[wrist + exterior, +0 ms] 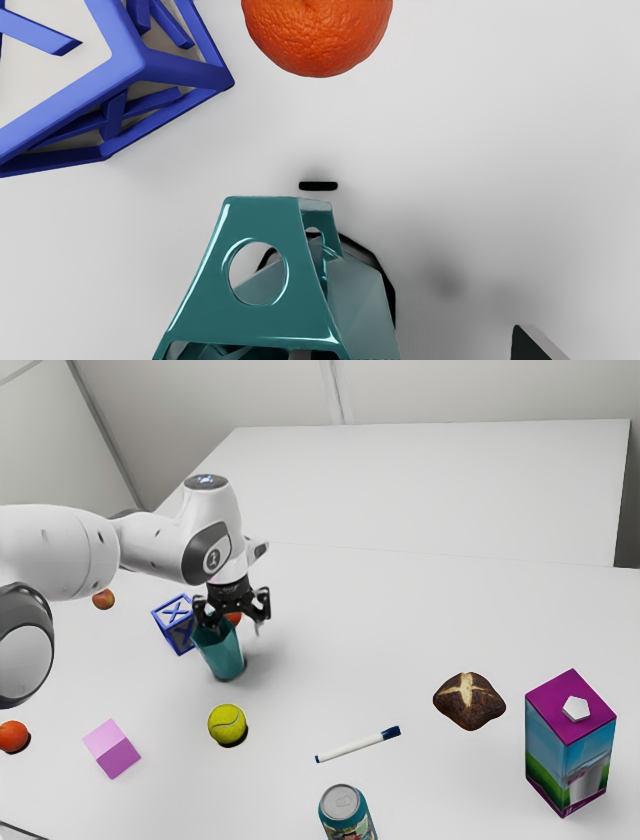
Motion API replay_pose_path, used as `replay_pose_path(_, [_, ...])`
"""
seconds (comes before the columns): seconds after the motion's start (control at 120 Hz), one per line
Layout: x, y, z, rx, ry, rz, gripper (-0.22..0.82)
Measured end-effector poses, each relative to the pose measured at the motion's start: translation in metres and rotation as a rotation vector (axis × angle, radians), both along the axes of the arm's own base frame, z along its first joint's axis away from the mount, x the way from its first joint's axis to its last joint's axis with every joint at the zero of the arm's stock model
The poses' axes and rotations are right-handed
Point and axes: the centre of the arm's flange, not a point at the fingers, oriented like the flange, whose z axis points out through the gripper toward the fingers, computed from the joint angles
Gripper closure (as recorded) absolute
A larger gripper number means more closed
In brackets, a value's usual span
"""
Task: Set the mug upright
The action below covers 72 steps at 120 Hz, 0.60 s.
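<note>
- Fingers (526, 347) wide: one near the mug (275, 320), the other well clear; closing off-centre could shove or tip it.
- Mug looks nearly upright on the desk (300, 710), beside the blue-framed cube (176, 624); lifting could snag its rim.

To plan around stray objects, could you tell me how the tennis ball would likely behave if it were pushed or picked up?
The tennis ball would probably roll at a light push, being round and on a flat table. Its seamed yellow cover looks like felt, so slipping seems unlikely.
</note>
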Motion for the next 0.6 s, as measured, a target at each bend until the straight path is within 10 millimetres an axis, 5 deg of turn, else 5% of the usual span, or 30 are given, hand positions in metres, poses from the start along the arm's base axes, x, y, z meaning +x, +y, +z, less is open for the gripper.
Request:
replay_pose_path(0.233, [0.007, -0.001, 0.011, -0.014, -0.024, -0.004, 0.07])
replay_pose_path(0.6, [0.011, -0.002, 0.027, -0.034, -0.049, -0.018, 0.01])
